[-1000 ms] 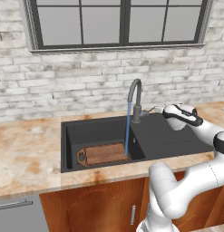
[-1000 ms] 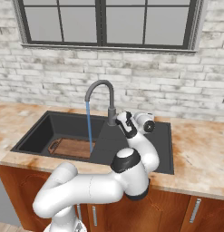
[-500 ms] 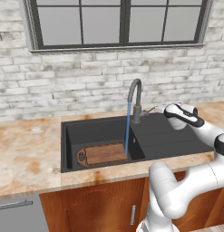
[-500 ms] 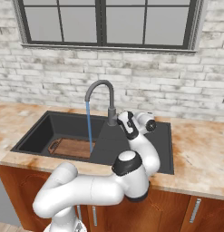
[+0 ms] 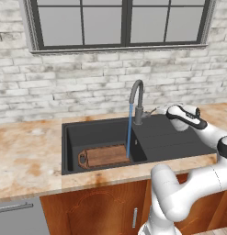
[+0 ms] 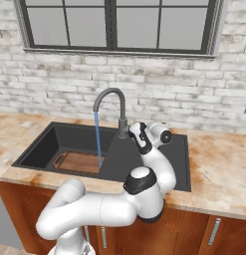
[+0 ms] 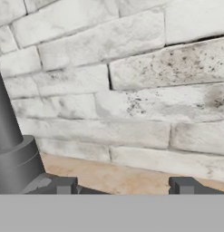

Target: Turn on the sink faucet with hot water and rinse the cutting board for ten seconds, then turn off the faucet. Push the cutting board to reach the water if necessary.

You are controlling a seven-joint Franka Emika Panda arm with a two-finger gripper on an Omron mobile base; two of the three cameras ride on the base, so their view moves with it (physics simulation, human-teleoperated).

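While the water (image 5: pixel 129 131) runs as a thin blue vertical stream from the spout of the faucet (image 5: pixel 137 102), it lands on the right end of the cutting board (image 5: pixel 104 155), which lies flat on the floor of the sink (image 5: pixel 96 134) basin with its looped handle toward the left. No brand, label or legible writing appears on any surface.

Left base view: the gripper (image 5: pixel 166 109) sits just right of the faucet base, above the ribbed drainboard (image 5: pixel 172 138), beside the thin side lever (image 5: pixel 152 110). Contact between fingers and lever cannot be confirmed.

Right base view: the faucet (image 6: pixel 113 110) arches to the left and the stream (image 6: pixel 98 139) drops to the board (image 6: pixel 79 162) near its right end. The hand (image 6: pixel 147 137) stands immediately right of the faucet column and covers the lever; the finger spacing is hidden here.

Hand view: two dark fingertips (image 7: pixel 64 186) rise at the bottom, set well apart with bare counter between them, so the pincer stands open and grips nothing. The grey faucet column and collar (image 7: pixel 13 159) occupy the left edge, just beside the left fingertip. A white brick wall (image 7: pixel 131 86) lies ahead.

Surroundings: a marbled tan countertop (image 5: pixel 27 156) borders the sink, wooden cabinet doors (image 5: pixel 101 211) sit below it, and a dark-framed window (image 5: pixel 124 23) is set in the brick wall above the faucet.
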